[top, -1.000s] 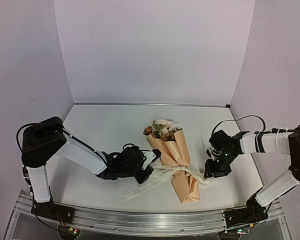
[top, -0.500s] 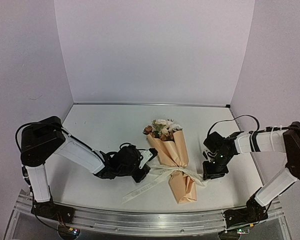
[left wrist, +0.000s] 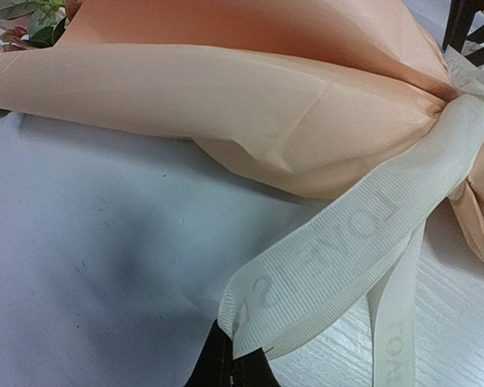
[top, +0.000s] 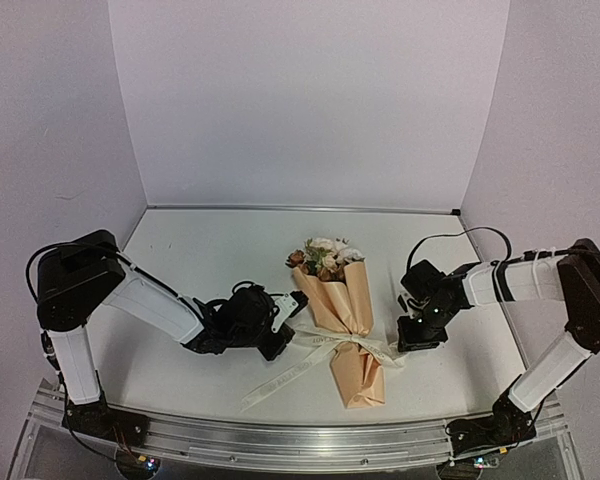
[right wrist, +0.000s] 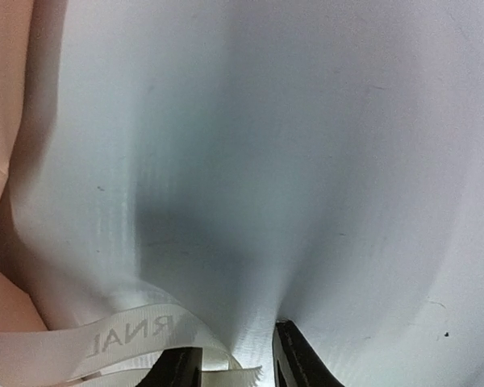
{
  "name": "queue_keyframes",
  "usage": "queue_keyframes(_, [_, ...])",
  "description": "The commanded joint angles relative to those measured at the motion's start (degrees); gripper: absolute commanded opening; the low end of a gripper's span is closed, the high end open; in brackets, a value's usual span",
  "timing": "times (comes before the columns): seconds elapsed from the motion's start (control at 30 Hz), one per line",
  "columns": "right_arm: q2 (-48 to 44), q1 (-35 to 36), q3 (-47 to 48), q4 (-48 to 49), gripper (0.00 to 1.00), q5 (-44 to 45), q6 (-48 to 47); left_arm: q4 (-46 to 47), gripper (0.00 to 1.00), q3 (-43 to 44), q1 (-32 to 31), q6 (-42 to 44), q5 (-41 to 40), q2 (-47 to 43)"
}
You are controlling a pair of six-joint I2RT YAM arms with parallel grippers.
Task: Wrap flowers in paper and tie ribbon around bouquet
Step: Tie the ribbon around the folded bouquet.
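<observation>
The bouquet (top: 351,322) lies mid-table, a peach-tan paper (left wrist: 226,89) cone with the flowers (top: 325,258) at its far end. The creamy ribbon (top: 342,343) is tied round the cone's waist, and a long tail trails toward the near left. My left gripper (top: 283,330) sits just left of the cone, shut on a folded loop of the ribbon (left wrist: 347,250) at its fingertips (left wrist: 226,359). My right gripper (top: 404,337) sits low on the table right of the knot. Its jaws stand apart, with the frayed ribbon end (right wrist: 226,372) lying between the fingers (right wrist: 300,363).
White side walls and a back wall enclose the white tabletop (top: 220,260). A metal rail (top: 280,440) runs along the near edge by the arm bases. A black cable (top: 460,240) loops over the right arm.
The left gripper has drawn the ribbon loop leftward and the bouquet has slid a little left with it. The right gripper has moved left toward the knot, its jaws narrowing.
</observation>
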Motion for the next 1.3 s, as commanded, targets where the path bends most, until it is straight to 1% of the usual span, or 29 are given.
queue_keyframes(0.0, [1.4, 1.6, 1.0, 1.3, 0.27, -1.9, 0.2, 1.5, 0.0, -0.6, 0.6, 0.4, 0.8, -3.1])
queue_keyframes(0.07, [1.7, 1.6, 1.1, 1.3, 0.2, -1.3, 0.8, 1.3, 0.0, -0.8, 0.9, 0.4, 0.4, -3.4])
queue_keyframes(0.17, [1.5, 1.6, 0.5, 1.2, 0.06, 0.6, 2.4, 0.6, 0.0, -1.2, 1.6, 0.2, -0.1, -3.9])
queue_keyframes(0.23, [0.8, 1.6, -0.5, 1.1, 0.0, 2.5, 3.6, 0.1, 0.0, -1.6, 2.1, 0.0, -0.3, -4.4])
queue_keyframes(0.5, [-5.0, 1.7, -4.7, 0.1, 0.0, 10.9, 11.0, -0.5, 0.0, -3.3, 3.0, -0.9, -1.1, -5.7])
queue_keyframes(0.67, [-9.4, 3.5, -7.7, 0.3, 0.0, 16.9, 15.2, -1.1, 0.0, -4.1, 3.1, -2.2, -4.5, -6.1])
queue_keyframes(0.83, [-12.0, 5.5, -9.3, 0.5, 0.0, 22.8, 16.8, -2.6, 0.0, -4.9, 4.4, -5.6, -7.5, -6.8])
queue_keyframes(1.07, [-13.6, 6.0, -11.2, 0.9, 0.0, 26.0, 18.3, -3.9, 0.0, -7.3, 7.1, -12.1, -10.8, -8.2])
queue_keyframes(1.27, [-13.9, 6.2, -12.3, 0.9, 0.0, 27.3, 19.8, -4.7, 0.0, -9.2, 10.0, -17.1, -11.3, -9.2])
